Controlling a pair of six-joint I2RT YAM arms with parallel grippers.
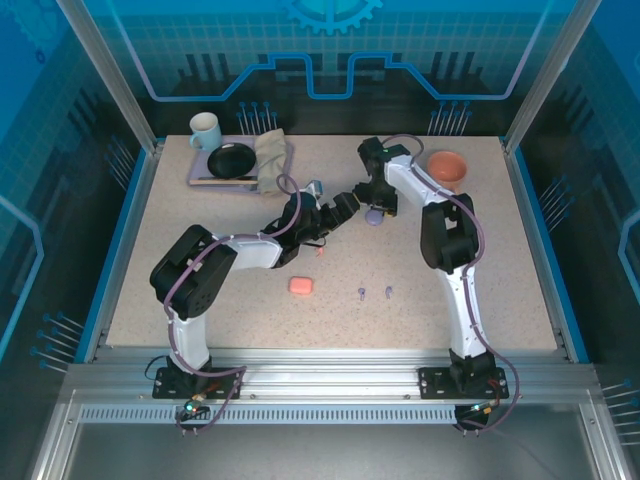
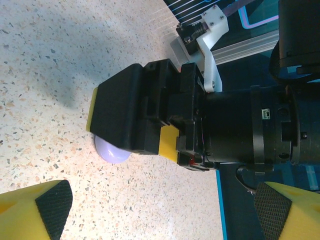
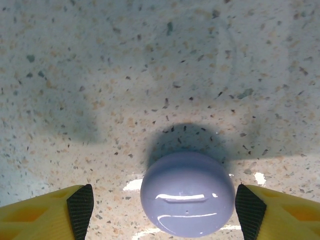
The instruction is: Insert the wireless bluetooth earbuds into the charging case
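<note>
Lilac case (image 3: 187,200): rounded, glossy, lid shut, seam line showing. It sits flat between the spread fingers of the right gripper (image 3: 165,212), one finger clear and the other just beside it.
Pink case (image 1: 300,285): shut, flat, well apart from that gripper on its near side.
Lilac earbud (image 1: 361,292) and second lilac earbud (image 1: 387,291): tiny, loose, side by side, also well apart.

Speckled beige table (image 3: 100,75), lilac case (image 3: 187,195), salmon-pink case (image 1: 300,285)

Robotics lab cell, aluminium-frame enclosure (image 1: 108,70), blue graphic wall panels (image 1: 400,50), speckled worktable (image 1: 520,270)
</note>
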